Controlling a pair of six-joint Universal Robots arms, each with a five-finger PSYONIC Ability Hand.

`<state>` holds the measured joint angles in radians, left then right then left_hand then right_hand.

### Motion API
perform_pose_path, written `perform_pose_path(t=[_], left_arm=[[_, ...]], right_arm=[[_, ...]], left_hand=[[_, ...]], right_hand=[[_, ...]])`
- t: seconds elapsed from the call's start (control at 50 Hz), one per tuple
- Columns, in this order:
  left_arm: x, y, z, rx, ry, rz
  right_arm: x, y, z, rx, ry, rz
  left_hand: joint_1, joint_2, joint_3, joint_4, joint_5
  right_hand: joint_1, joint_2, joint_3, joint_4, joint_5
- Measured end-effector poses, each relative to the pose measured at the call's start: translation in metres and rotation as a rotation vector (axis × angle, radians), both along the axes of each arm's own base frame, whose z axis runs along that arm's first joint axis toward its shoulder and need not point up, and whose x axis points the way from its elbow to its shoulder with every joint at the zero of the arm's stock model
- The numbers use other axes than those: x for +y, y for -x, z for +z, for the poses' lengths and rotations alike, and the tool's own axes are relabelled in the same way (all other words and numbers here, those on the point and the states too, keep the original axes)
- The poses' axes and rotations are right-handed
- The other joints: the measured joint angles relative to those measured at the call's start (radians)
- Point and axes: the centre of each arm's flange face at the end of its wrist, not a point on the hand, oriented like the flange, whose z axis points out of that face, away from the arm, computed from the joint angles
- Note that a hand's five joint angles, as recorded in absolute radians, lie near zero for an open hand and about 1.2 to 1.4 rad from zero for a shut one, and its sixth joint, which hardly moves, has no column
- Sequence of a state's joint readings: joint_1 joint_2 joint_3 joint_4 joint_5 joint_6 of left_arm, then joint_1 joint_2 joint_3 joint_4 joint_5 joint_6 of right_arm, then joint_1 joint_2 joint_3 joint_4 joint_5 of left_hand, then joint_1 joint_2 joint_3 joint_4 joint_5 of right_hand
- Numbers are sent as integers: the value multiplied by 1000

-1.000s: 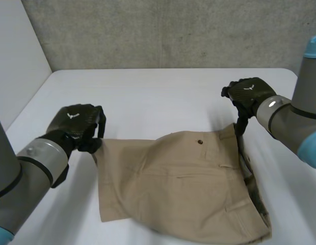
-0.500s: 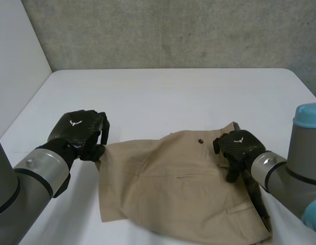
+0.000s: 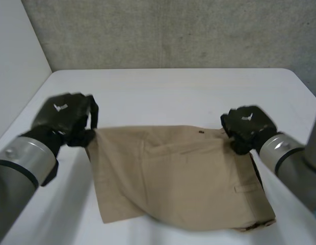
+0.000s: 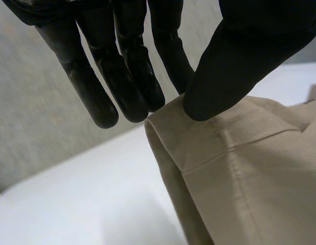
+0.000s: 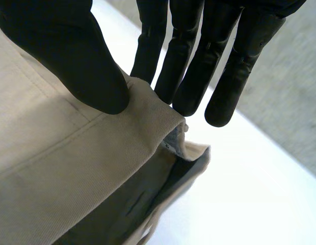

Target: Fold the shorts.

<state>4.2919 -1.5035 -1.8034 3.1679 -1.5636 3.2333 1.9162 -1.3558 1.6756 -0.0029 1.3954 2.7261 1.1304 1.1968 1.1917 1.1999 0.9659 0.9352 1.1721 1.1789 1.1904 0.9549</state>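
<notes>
Tan shorts point(image 3: 178, 178) lie on the white table point(image 3: 163, 97), their far edge lifted and stretched between my two hands. My left hand point(image 3: 66, 120) pinches the far left corner, a leg hem. In the left wrist view the thumb point(image 4: 239, 66) presses that hem point(image 4: 168, 120) against the fingers. My right hand point(image 3: 247, 127) pinches the far right corner at the waistband. Its own wrist view has the thumb point(image 5: 81, 66) and fingers point(image 5: 173, 76) closed on the waistband edge point(image 5: 153, 109), with the inside of the shorts open below.
A grey concrete wall point(image 3: 173, 30) rises behind the table and a white side panel point(image 3: 15, 61) stands at the left. Bare tabletop lies beyond the shorts and to both sides.
My right hand came down onto the waistband corner, closed on it and lifted it up and right. The left hand raised its hem corner, pulling the far edge taut.
</notes>
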Motion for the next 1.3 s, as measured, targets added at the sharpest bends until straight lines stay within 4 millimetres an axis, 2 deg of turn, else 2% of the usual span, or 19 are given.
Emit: perform_pose_path(t=[0.08, 0.18, 0.32, 0.42, 0.52, 0.64, 0.66, 0.7, 0.72, 0.8, 0.82, 0.84, 0.86, 0.88, 0.92, 0.96, 0.98, 1.12, 1.3], left_arm=[[3, -6, 24, 34, 77, 12], [11, -10, 30, 40, 96, 14], [13, -12, 4, -2, 7, 14], [-1, -7, -14, -27, -48, 15], [-38, 6, -11, -22, 10, 20], [-103, 30, 21, 53, 234, 42], [-123, 37, 31, 82, 306, 56], [-123, 37, 31, 82, 306, 56], [-148, 46, 40, 116, 384, 75], [-188, 61, 40, 170, 503, 96], [-192, 63, 39, 177, 519, 97], [-202, 67, 36, 192, 552, 100], [-206, 69, 34, 199, 568, 100], [-210, 70, 31, 205, 585, 100], [-217, 74, 25, 217, 619, 98], [-220, 76, 16, 214, 633, 93], [-220, 77, 11, 209, 635, 89], [-207, 76, -4, 160, 601, 63], [-153, 68, -9, 88, 444, 22]], right_arm=[[13, 4, 35, -5, 20, 5], [27, 11, 57, 28, -17, 23], [27, 22, 53, 184, -61, 70], [5, 18, 44, 226, -36, 92], [-26, 9, 50, 187, 76, 81], [-85, -11, 86, 22, 387, 29], [-103, -17, 96, -28, 482, 14], [-103, -17, 96, -28, 482, 14], [-122, -25, 103, -78, 581, 6], [-146, -43, 96, -106, 684, 9], [-152, -46, 91, -102, 699, 7], [-157, -50, 85, -92, 713, 2], [-159, -53, 81, -83, 719, -3], [-161, -55, 77, -74, 724, -7], [-164, -58, 69, -51, 727, -21], [-165, -59, 61, -23, 717, -41], [-165, -58, 59, -15, 711, -48], [-148, -47, 54, 12, 619, -87], [-99, -23, 36, 75, 322, -60]], left_hand=[[0, 0, 0, 0, 0], [0, 0, 0, 0, 0], [0, 0, 0, 0, 0], [0, 1, 0, 0, 0], [0, 1, 2, 0, 0], [0, 2, 2, 3, 0], [0, 2, 2, 3, 0], [0, 2, 2, 3, 0], [0, 2, 3, 4, 0], [-20, -43, -33, -35, -20], [-178, -222, -200, -207, -160], [-178, -222, -200, -207, -160], [-601, -578, -567, -582, -529], [-649, -639, -607, -624, -571], [-825, -809, -797, -802, -744], [-825, -809, -797, -802, -744], [-936, -984, -975, -990, -918], [-936, -997, -982, -997, -920], [-936, -997, -982, -997, -920]], right_hand=[[0, 0, 0, 0, 8], [0, 0, 0, 0, 8], [0, 0, 0, 0, 8], [0, 0, 0, 0, 8], [0, 0, 0, 0, 8], [0, 0, 0, 0, 8], [0, 0, 0, 0, 8], [0, 0, 0, 0, 8], [0, 0, 0, 0, 8], [-1, -5, -6, -3, 6], [-1, -5, -6, -3, 6], [-540, -609, -585, -588, -537], [-540, -609, -585, -588, -537], [-713, -888, -883, -890, -830], [-736, -949, -961, -959, -891], [-736, -949, -961, -959, -891], [-736, -955, -967, -961, -894], [-736, -955, -967, -960, -894], [-736, -955, -967, -961, -893]])
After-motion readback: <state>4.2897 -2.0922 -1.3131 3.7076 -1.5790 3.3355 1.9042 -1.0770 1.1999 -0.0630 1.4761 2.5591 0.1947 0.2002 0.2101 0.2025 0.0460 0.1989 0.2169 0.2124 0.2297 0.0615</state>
